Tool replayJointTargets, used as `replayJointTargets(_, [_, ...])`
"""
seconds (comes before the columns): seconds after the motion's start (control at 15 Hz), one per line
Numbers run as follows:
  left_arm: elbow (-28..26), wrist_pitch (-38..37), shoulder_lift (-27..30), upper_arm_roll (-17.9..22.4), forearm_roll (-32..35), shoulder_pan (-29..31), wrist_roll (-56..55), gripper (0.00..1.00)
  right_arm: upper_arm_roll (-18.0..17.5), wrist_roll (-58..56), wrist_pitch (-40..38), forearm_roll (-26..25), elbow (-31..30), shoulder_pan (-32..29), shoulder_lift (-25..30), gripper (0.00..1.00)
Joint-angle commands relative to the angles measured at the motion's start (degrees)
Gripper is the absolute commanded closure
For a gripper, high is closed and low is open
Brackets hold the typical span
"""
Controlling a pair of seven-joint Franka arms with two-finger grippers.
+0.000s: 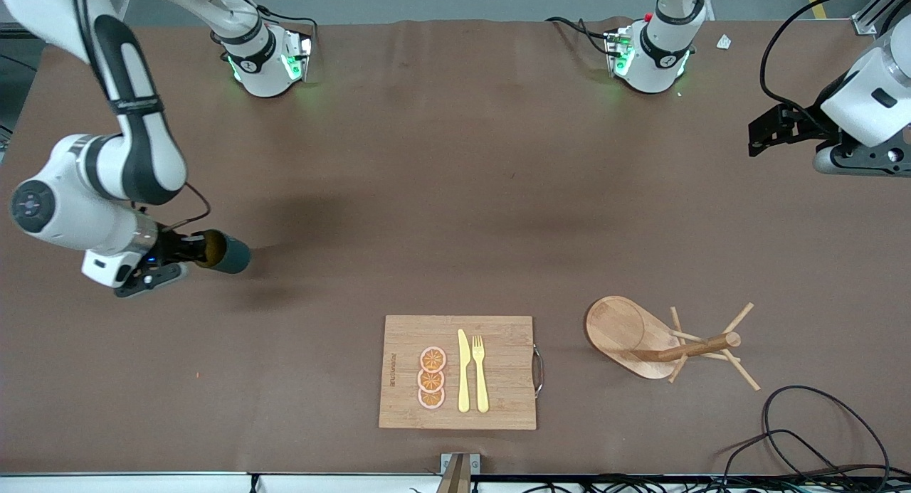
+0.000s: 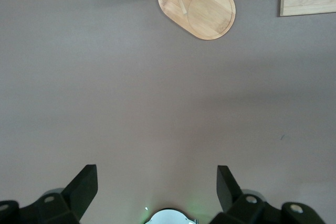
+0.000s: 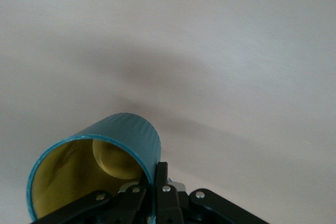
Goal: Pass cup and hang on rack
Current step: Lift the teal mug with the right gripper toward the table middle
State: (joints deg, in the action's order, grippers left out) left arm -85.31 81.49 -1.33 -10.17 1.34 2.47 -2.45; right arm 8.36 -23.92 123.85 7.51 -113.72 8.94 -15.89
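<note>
Front view: right pincer (image 1: 186,255) clamped on rim of cup (image 1: 226,252), held on its side well above bench (image 1: 427,194) at right arm's end.
Left pincer (image 1: 765,134): spread wide, empty, waiting over left arm's end.
Rack (image 1: 665,342): upright beside cutting board (image 1: 457,372).
Risk: thin rim grip, likely slip during handover; rack, pegs hard to reach.
Surface: brown matte cloth, cables at edge.

The cup's (image 3: 94,166) handle is hidden; the rack (image 2: 197,3) is cut off.

A brown table (image 1: 455,194) is carrying a cutting board (image 1: 498,407) and the rack (image 1: 626,333) near its front-camera edge.
</note>
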Motion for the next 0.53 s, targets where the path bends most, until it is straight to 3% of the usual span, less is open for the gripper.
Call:
replayJointTargets(0.0, [1.1, -1.2, 0.3, 0.0, 1.2, 0.1, -0.4, 0.00, 0.1, 8.3, 0.2, 0.6, -1.0, 7.4, 1.4, 1.00])
replayJointTargets(0.27, [1.1, -1.2, 0.2, 0.1, 1.2, 0.0, -0.5, 0.00, 0.2, 26.9, 4.5, 0.7, -0.8, 19.4, 0.7, 1.00])
replayJointTargets(0.47, [1.1, -1.2, 0.2, -0.2, 1.1, -0.1, -0.5, 0.00, 0.1, 33.9, 9.3, 0.6, 2.2, 26.5, -4.0, 1.00])
